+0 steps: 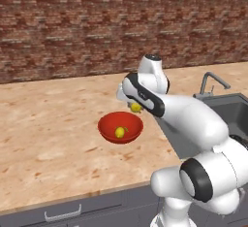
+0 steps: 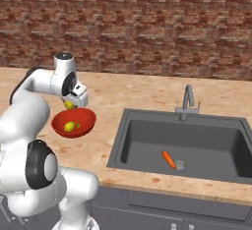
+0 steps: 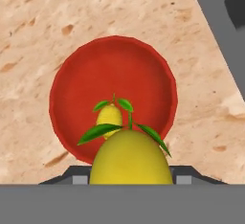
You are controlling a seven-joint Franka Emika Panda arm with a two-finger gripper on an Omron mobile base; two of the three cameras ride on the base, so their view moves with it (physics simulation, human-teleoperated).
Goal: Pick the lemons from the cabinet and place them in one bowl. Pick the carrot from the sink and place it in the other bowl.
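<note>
My gripper [image 1: 135, 106] hangs just above the red bowl [image 1: 104, 125], shut on a yellow lemon [image 1: 136, 108]. In the hand view that lemon [image 3: 130, 158] with its green leaves sits between the fingertips [image 3: 184, 177], over the near rim of the bowl [image 3: 95, 70]. A second lemon [image 3: 109, 115] lies inside the bowl, also seen from the base as lemon [image 1: 119, 132] and lemon [image 2: 70, 126]. The orange carrot [image 2: 169, 159] lies on the floor of the sink [image 2: 147, 135] near the drain. The other bowl is out of view.
The bowl stands on a tan stone counter [image 1: 48, 124] before a brick wall. The dark sink [image 1: 232, 109] with its grey faucet [image 2: 187, 101] lies to the right of the bowl. Grey drawer fronts [image 1: 63, 214] run below the counter edge.
</note>
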